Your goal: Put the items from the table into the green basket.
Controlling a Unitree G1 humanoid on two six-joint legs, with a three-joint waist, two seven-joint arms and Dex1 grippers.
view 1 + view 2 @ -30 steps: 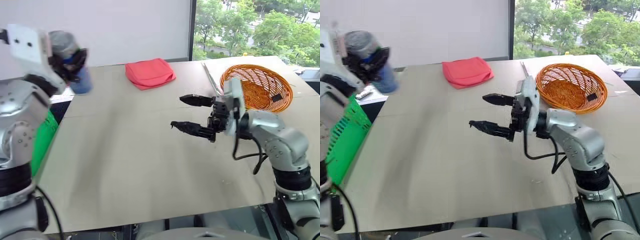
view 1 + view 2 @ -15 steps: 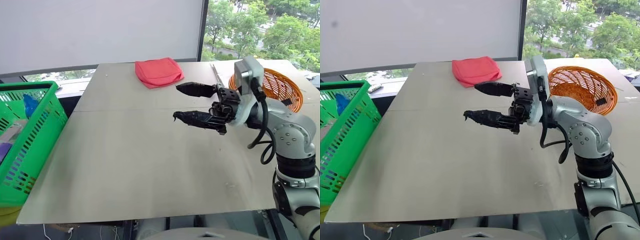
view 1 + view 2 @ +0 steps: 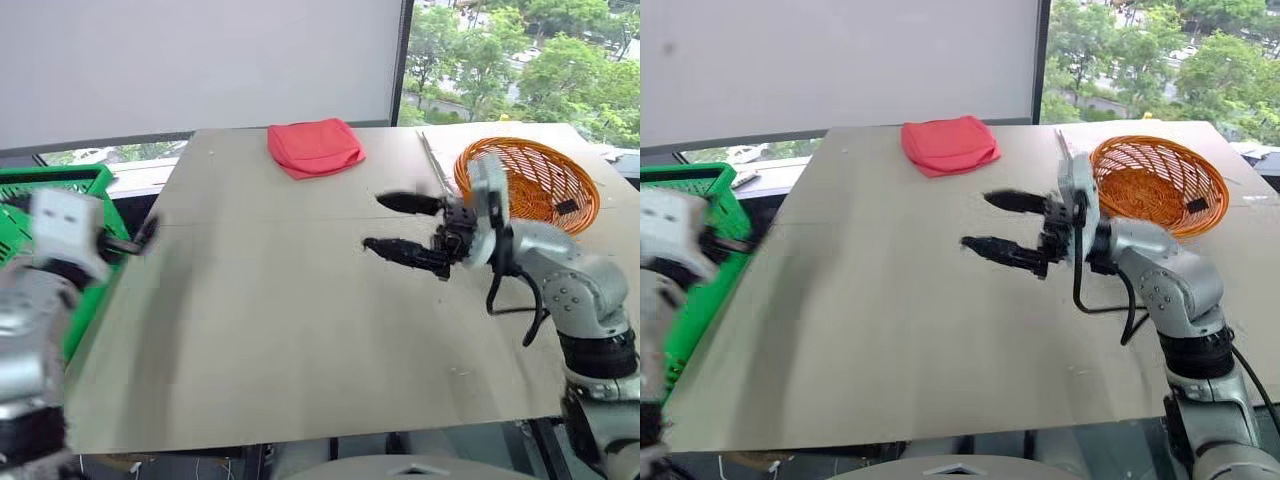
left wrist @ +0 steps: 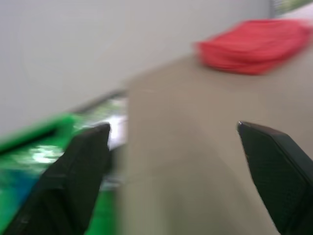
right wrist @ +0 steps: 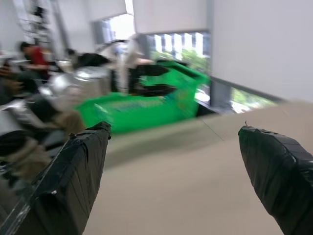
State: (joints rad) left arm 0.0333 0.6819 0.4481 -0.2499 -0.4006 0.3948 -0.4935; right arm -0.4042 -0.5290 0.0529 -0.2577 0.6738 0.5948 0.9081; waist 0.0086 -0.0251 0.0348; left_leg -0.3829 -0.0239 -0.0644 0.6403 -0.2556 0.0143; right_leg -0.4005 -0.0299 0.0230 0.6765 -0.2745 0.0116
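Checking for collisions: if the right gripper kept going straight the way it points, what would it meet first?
The right gripper points across the bare table; probably the left arm by the green basket, though depth is unclear.

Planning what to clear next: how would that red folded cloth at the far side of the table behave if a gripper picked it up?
The red cloth looks soft and folded flat, so it would probably sag and unfold when lifted. It seems light. Pushed across the smooth table, it would likely slide or bunch, not roll.
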